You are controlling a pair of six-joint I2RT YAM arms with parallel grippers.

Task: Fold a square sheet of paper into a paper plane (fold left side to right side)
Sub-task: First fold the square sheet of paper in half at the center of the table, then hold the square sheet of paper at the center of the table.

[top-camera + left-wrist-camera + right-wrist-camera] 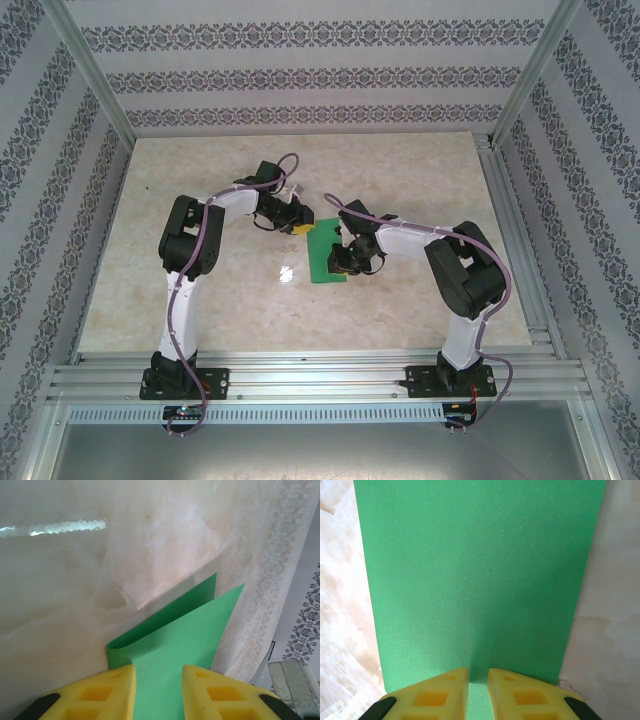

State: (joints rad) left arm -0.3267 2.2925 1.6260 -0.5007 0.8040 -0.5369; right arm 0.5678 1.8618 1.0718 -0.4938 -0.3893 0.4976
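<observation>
Nearest me, the right gripper sits low over the near end of the square sheet of paper. The sheet lies around the middle of the worktop, well away from every edge. The gripper's yellow fingers are drawn close, with only a sliver of green between the tips. I cannot tell whether they pinch anything or just press on the flat face.

From above, the sheet reads as a narrow rectangle, so I judge the left half is already laid over the right.

Farther off, at the sheet's far left corner, the left gripper has its fingers plainly apart. They straddle the top layer and clamp nothing that I can see. In its wrist view the fold beside the fingers is a soft rolled loop, not a crease. The far corners of the two layers do not meet.

I expect this paper to be very light and floppy. It should spring back at an unpressed fold and is likely to skate on the glossy top. I would pin the flat face near the free edges with one gripper and press along the loop with the other. For lifting, a corner or an edge is the place to take hold, and gently, since a hard pinch could dent or tear it.
</observation>
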